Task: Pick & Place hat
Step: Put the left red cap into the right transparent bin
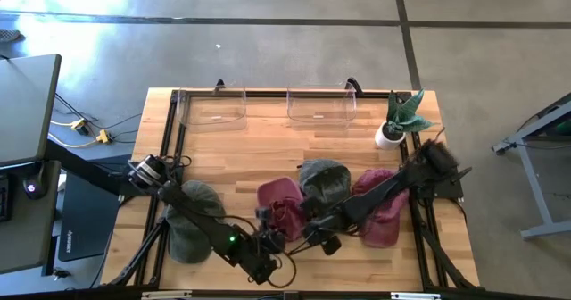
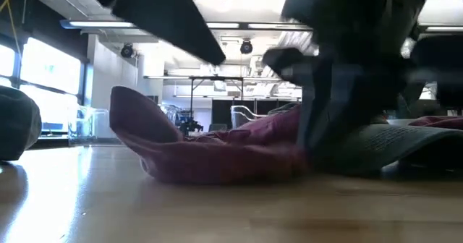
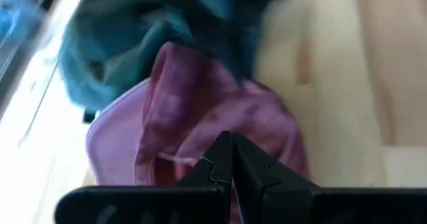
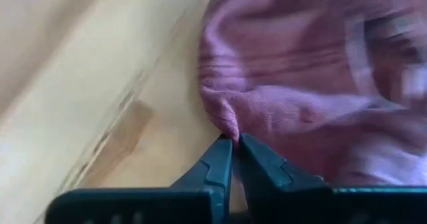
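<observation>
A maroon hat (image 1: 281, 206) lies on the table's near middle, its underside on the wood. It shows in the low view as a flattened maroon hat (image 2: 217, 156). My left gripper (image 1: 270, 240) reaches in from the left and is shut above the hat. My right gripper (image 1: 310, 230) reaches in from the right and is shut at the hat's near right edge. A grey-green hat (image 1: 323, 179) lies just behind it and touches it. My left gripper (image 3: 231, 159) is shut with its tips in the air above the maroon hat, no cloth between the fingers. The hat lies on the table. My right gripper (image 4: 235, 146) pinches a small pucker at the maroon hat's edge (image 4: 225, 125) between its fingertips, coming low from the table's right. The cloth bunches at the tips and the hat rests on the wood.
A second maroon hat (image 1: 382, 209) lies under the right arm, another grey-green hat (image 1: 192, 220) under the left arm. Two clear bins (image 1: 212, 111) (image 1: 321, 106) stand at the far edge, a potted plant (image 1: 397, 121) at the far right. Bare wood lies between hats and bins.
</observation>
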